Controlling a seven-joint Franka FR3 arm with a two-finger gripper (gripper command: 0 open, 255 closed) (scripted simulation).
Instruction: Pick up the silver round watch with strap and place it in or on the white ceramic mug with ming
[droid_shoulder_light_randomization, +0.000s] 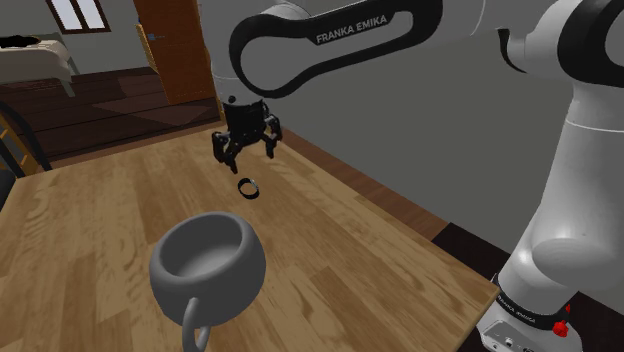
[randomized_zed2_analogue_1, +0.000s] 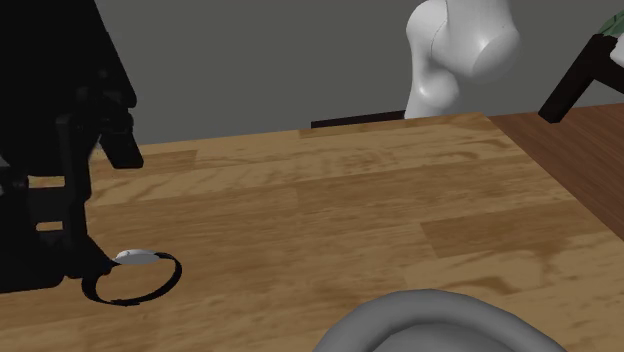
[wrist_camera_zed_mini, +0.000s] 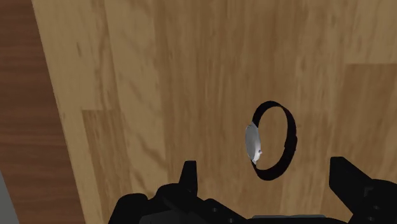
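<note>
Watch (wrist_camera_zed_mini: 272, 141): black strap closed into a loop, silver round face on one side of it. It lies on its side on the wooden bench (droid_shoulder_light_randomization: 350, 260) with the loop opening facing up. Nothing is touching it.

End effector (droid_shoulder_light_randomization: 248, 148) hangs above the watch, clear of it, fingers spread wide. In the wrist view the watch sits between the two fingertips, nearer one than the other, with bench showing on both sides. So it's open and gripping nothing.

Mug (droid_shoulder_light_randomization: 207, 262): rendered plain grey here, not white, and I can't make out any pattern. It's upright, mouth up and empty, handle towards the shoulder camera. It sits on the same bench, apart from the watch on the shoulder camera's side, with bare wood between them.

Step, my read: pre-grasp. Lined up over the watch, descent not yet made; no pick and no placing done.

Next move needs:
- a small lateral trim so the loop is centred between the fingers
- a straight drop until the tips bracket the strap and face
- closing across the loop's narrow axis

Risk: the strap is thin and low on the bench, so if the tips stop high they close on air. An off-centre close could also just push the loop sideways.

After that: lift, carry over the mug's mouth, release.
</note>
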